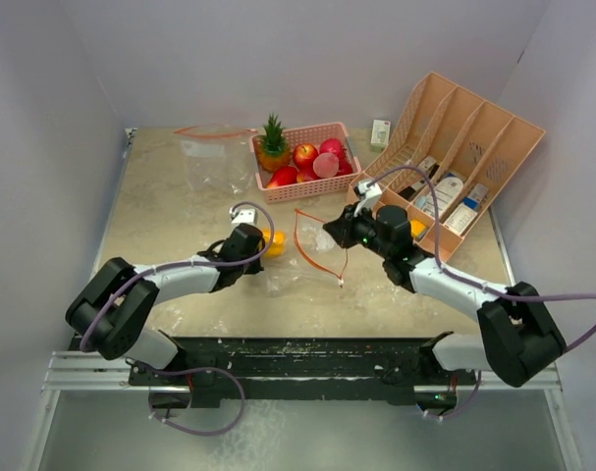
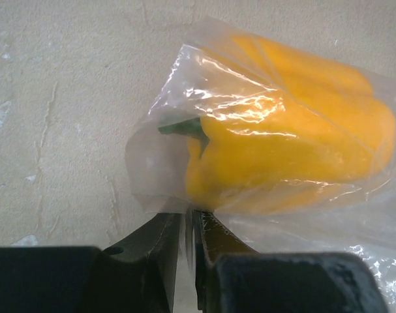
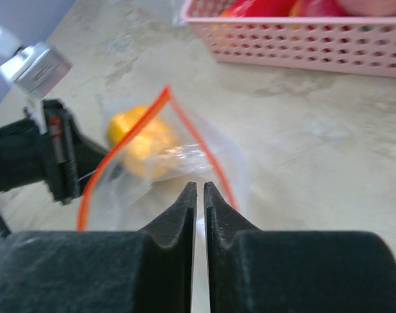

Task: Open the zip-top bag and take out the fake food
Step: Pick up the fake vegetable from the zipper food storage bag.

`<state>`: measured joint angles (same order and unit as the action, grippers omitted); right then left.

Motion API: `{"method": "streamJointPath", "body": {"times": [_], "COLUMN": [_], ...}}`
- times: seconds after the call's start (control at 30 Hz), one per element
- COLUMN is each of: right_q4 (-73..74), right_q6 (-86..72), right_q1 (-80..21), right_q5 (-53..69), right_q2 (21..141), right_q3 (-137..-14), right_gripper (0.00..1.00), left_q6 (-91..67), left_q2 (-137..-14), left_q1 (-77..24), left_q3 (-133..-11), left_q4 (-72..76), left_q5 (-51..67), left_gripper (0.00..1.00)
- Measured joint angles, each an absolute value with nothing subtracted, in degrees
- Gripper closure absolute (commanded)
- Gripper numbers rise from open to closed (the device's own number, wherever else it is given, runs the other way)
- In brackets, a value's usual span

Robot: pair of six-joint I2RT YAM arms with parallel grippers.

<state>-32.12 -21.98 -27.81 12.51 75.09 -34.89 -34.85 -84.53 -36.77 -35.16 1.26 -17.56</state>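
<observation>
A clear zip-top bag with an orange zip rim lies at mid-table, its mouth standing open toward the right. A yellow bell pepper sits inside at the closed left end; it also shows in the left wrist view and the right wrist view. My left gripper is slightly open around the bag's plastic just beside the pepper. My right gripper is nearly shut and empty, in the air by the bag's mouth. An orange pineapple and red round fruits lie in the pink basket.
The pink basket stands at the back centre. A second, empty zip bag lies at the back left. A tan divided organizer with white bottles stands at the right. A small carton stands behind it.
</observation>
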Motion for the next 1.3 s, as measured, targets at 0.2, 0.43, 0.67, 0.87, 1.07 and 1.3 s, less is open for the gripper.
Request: {"method": "streamJointPath", "body": {"times": [0.2,0.43,0.67,0.87,1.07,1.3], "right_q4": [-36.6,-42.8,-48.5,-50.7,-51.4,-51.4], "right_q6": [-24.7,-27.0,-29.2,-30.1,-30.5,-30.5], "right_q1": [-31.9,-32.2,-32.2,-32.2,-32.2,-32.2], "right_q5": [13.3,13.5,15.0,16.0,16.2,16.3], "right_q2": [79.3,89.6,98.1,99.5,99.5,99.5], "right_q3": [-34.2,-33.2,-33.2,-33.2,-33.2,-33.2], "right_gripper": [0.94,0.89,0.90,0.89,0.88,0.88], "left_q6": [-34.8,-33.3,-32.3,-31.8,-30.1,-29.4], "left_q2": [-85.2,-81.3,-73.7,-72.6,-75.3,-78.1], "left_q1": [-36.8,-36.8,-36.8,-36.7,-36.4,-36.4], "left_q3": [-36.2,-35.6,-34.4,-34.4,-34.4,-34.4], "left_q4": [2.3,2.1,2.1,3.7,7.7,9.4], "left_q5": [-17.1,-17.2,-18.7,-17.9,-12.2,-10.4], "left_gripper": [0.74,0.32,0.11,0.16,0.33,0.71]}}
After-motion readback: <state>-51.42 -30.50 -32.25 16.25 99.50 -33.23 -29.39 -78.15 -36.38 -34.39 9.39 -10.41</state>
